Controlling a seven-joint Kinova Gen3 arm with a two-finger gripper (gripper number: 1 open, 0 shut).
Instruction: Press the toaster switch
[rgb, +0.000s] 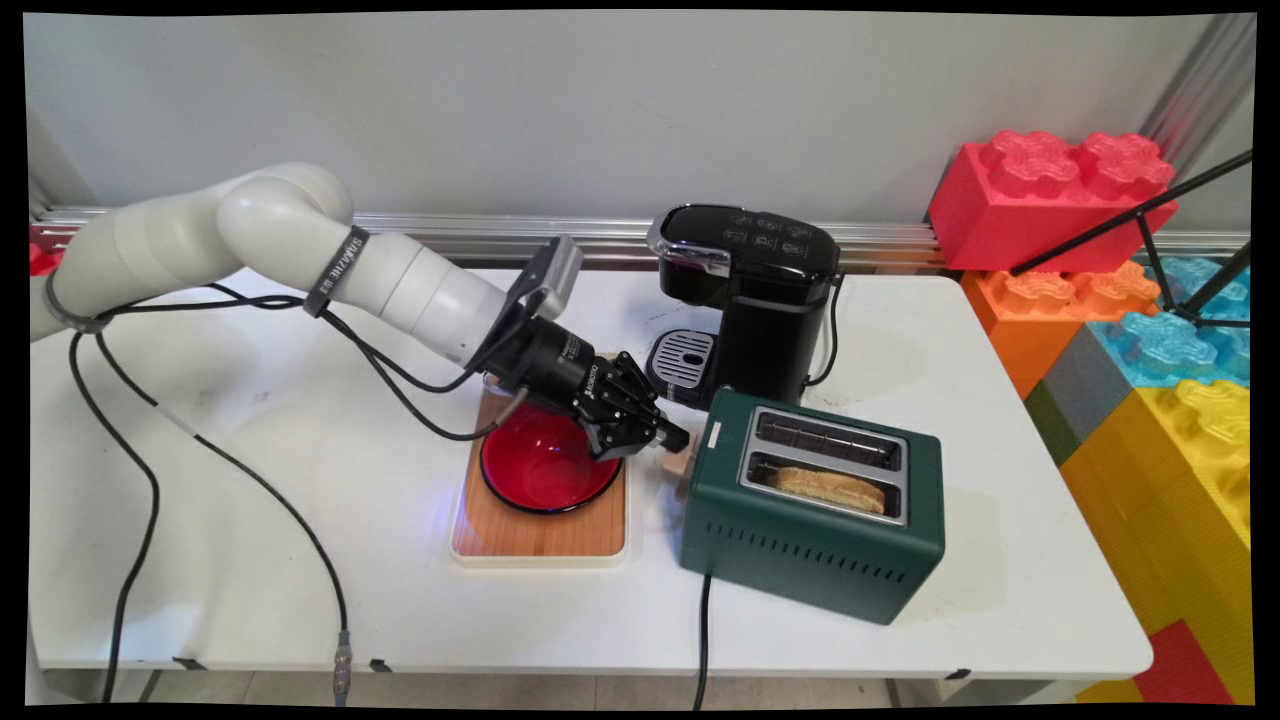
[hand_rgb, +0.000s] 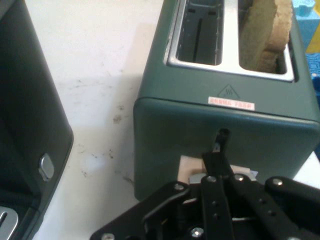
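Two fingers (hand_rgb: 221, 150) look pressed together, empty, their tips at the wooden lever (rgb: 679, 462) on the green toaster (rgb: 812, 520)'s end face. Straight ahead of them the toaster's long axis runs away, toast (rgb: 830, 487) in one slot. Behind the fingers sits a red bowl (rgb: 545, 470); a black coffee maker (rgb: 745, 300) stands beside. "KINOVA", "ROBOTIQ" and a red, unreadable warning label (hand_rgb: 231, 103) show.

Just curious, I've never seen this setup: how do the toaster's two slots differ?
The near slot of the green toaster holds a slice of bread; the far slot is empty, its inner guides showing. Both are long, narrow and set in one silver frame, side by side.
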